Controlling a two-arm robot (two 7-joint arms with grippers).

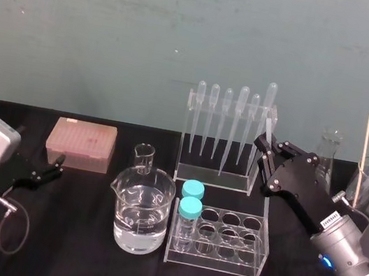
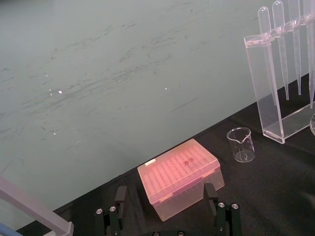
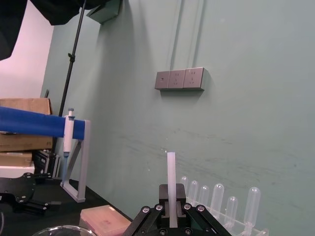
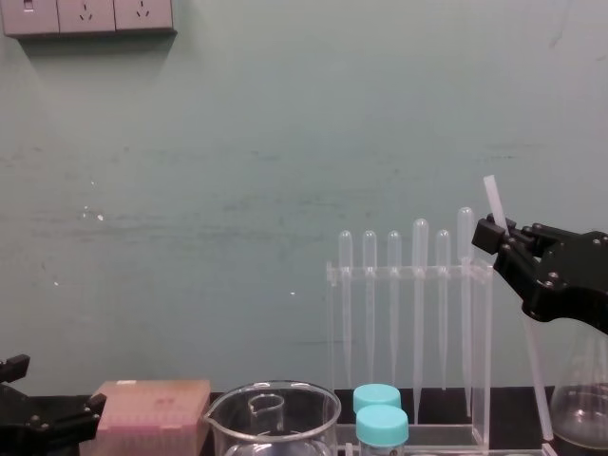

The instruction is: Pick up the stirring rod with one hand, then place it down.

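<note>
The stirring rod (image 1: 269,129) is a thin translucent white stick held nearly upright, slightly tilted, in front of the pipette rack. My right gripper (image 1: 265,143) is shut on it below its top end. In the chest view the stirring rod (image 4: 491,195) rises above my right gripper (image 4: 486,233) and runs down to the table's right side. In the right wrist view the stirring rod (image 3: 171,172) stands up from my right gripper (image 3: 171,196). My left gripper (image 1: 51,172) rests open and empty at the far left; its fingers (image 2: 120,196) stand wide apart.
A clear rack (image 1: 222,165) with several bulb pipettes stands at the back centre. In front are a large beaker of water (image 1: 141,209), a small beaker (image 1: 144,156) and a tube rack (image 1: 223,247) with two blue-capped tubes. A pink tip box (image 1: 81,143) sits left, a flask (image 1: 328,158) right.
</note>
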